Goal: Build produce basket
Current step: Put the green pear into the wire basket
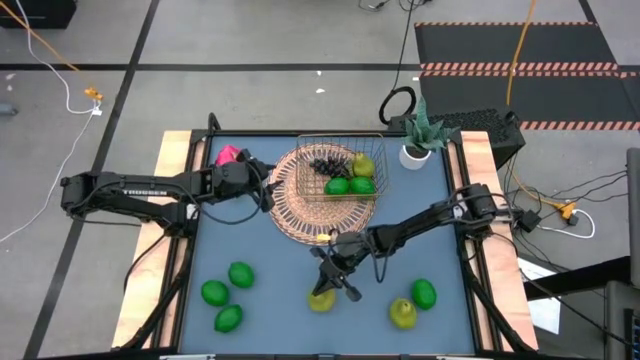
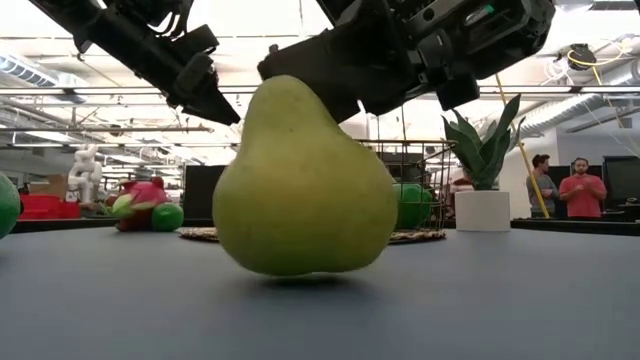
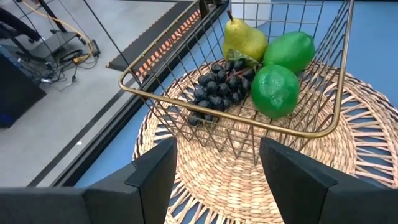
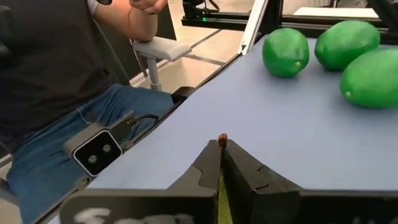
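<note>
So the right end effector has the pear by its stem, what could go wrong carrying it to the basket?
1. The right end effector pinches only the thin stem of the pear; it may slip or snap.
2. The basket already holds a pear, grapes and two limes, so room is tight.
3. The left end effector, open, waits beside the basket, near the route.

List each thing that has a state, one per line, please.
Copper wire-mesh basket: on the woven mat, part filled.
Yellow-green pear at the table's front: upright, stem pinched.
Right pincer: shut on that pear's stem.
Left pincer: open, empty, beside the basket.
</note>
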Action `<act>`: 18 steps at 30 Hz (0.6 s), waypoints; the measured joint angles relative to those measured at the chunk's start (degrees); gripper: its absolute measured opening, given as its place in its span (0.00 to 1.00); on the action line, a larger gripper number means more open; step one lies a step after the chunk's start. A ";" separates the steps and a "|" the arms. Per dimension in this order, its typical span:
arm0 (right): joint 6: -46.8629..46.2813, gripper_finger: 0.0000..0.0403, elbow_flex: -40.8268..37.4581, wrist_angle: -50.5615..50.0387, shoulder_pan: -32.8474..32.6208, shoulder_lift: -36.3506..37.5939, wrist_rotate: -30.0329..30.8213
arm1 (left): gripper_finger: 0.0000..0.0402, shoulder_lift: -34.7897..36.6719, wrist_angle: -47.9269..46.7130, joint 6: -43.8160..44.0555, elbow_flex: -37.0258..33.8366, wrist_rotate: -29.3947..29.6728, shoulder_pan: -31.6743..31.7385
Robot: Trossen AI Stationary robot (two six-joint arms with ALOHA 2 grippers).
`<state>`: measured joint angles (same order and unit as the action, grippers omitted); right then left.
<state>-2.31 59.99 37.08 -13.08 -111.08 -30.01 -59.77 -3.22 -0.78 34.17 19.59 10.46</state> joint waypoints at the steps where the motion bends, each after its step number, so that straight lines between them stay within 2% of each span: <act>1: 0.00 0.00 -0.01 0.00 -0.01 0.44 -0.01 | 0.58 0.00 0.00 -0.02 0.00 0.00 0.00; 10: 0.22 0.00 -0.01 -2.91 0.00 5.85 0.05 | 0.58 0.00 0.00 -0.03 0.00 0.00 0.02; 18: 3.98 0.00 0.02 -6.81 0.72 12.23 0.14 | 0.58 0.02 0.00 -0.04 0.00 0.00 0.01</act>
<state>1.68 60.01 30.27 -12.36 -98.86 -29.87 -59.75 -3.22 -0.82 34.17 19.59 10.47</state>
